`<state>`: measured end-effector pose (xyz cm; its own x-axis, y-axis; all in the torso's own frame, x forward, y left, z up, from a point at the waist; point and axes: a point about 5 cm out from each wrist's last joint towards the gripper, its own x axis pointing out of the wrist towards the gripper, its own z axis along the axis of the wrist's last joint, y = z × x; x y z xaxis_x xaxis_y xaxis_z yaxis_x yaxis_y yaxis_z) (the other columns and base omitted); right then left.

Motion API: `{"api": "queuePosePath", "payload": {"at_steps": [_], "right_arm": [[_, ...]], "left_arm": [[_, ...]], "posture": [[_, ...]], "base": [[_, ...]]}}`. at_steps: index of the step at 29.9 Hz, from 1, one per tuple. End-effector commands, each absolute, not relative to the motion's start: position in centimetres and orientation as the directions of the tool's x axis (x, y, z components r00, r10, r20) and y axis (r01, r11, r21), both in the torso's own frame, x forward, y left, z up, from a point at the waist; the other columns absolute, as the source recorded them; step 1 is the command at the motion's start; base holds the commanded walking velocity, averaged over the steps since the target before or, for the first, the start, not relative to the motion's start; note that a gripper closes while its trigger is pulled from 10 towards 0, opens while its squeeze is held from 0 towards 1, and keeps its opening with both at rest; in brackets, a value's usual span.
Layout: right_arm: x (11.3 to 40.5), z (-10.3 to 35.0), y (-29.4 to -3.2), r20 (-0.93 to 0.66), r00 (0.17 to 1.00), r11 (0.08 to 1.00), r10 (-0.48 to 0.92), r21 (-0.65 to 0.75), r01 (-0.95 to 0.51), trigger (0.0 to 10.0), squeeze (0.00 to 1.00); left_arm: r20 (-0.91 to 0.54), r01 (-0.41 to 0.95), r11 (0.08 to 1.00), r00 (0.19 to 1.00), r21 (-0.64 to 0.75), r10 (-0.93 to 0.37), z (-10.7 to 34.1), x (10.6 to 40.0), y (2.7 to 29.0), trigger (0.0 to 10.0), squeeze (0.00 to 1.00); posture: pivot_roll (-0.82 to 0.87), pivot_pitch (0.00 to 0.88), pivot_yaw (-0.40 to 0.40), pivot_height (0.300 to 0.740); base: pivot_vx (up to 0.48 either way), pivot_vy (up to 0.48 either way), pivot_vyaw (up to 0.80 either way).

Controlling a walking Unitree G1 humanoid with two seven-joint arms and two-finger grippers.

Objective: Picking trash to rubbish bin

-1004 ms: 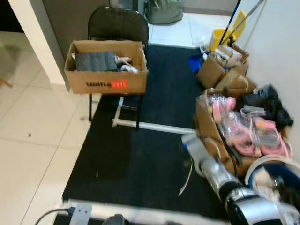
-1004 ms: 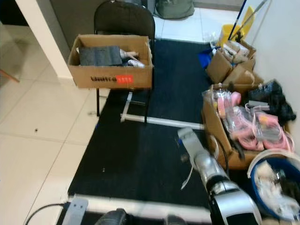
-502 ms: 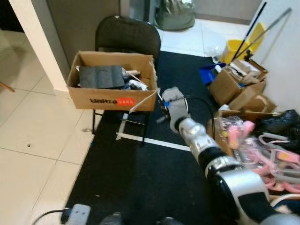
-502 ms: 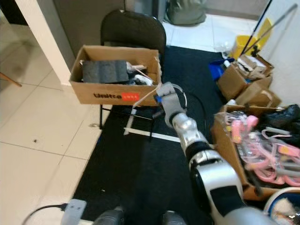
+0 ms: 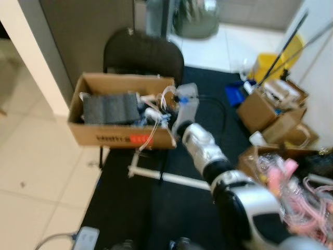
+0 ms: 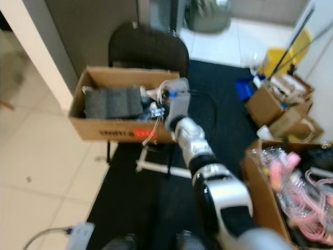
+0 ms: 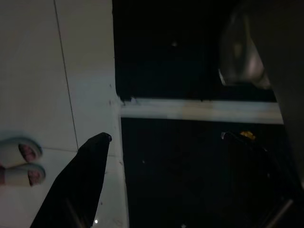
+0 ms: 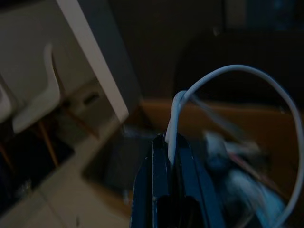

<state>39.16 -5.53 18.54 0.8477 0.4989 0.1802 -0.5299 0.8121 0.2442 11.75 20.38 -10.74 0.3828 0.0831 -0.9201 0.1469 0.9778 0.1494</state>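
Trash, a white cable (image 8: 176, 124), is held clenched in the right pincer (image 8: 172, 142), which has been swung up from the dark mat beside the blue bin and is now poised over the open cardboard box (image 5: 122, 136) on the black chair (image 5: 143, 51). A release into that box seems imminent. The left pincer (image 7: 97, 142) is left hanging idle, fingers parted.

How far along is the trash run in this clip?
Done: the cardboard box on the chair already holds several discarded items. In hand: the right tool is shut on a white cable, held over the box's right end. Left: the cable has not been let go, so the drop is not finished. The left tool hangs idle above the floor.
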Motion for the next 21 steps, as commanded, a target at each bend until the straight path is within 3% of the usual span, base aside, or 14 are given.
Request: {"api": "queuePosePath", "payload": {"at_steps": [1,17,21], "right_arm": [[39.0,18.1,-5.3,0.172,0.846,0.794,0.504,0.294,-0.533,10.0,0.0],[37.8,17.1,-2.7,0.134,0.767,0.743,0.627,0.19,-0.641,10.0,0.0],[37.4,16.4,-2.1,0.106,0.738,0.72,0.667,0.162,-0.675,10.0,0.0]], "left_arm": [[-0.941,0.179,0.978,0.336,0.11,0.044,-11.3,10.4,19.4,10.0,0.0],[-0.94,0.184,0.977,0.337,0.112,0.044,-11.3,10.4,19.2,10.0,0.0],[-0.941,0.159,0.982,0.336,0.106,0.047,-11.3,10.3,19.2,10.0,0.0]], "posture": [[0.12,0.128,-0.038,0.74],[0.12,0.114,-0.05,0.74],[0.12,0.117,-0.053,0.74]], "base": [[0.48,0.0,0.0],[0.476,0.0,0.0],[0.094,0.0,0.0]]}}
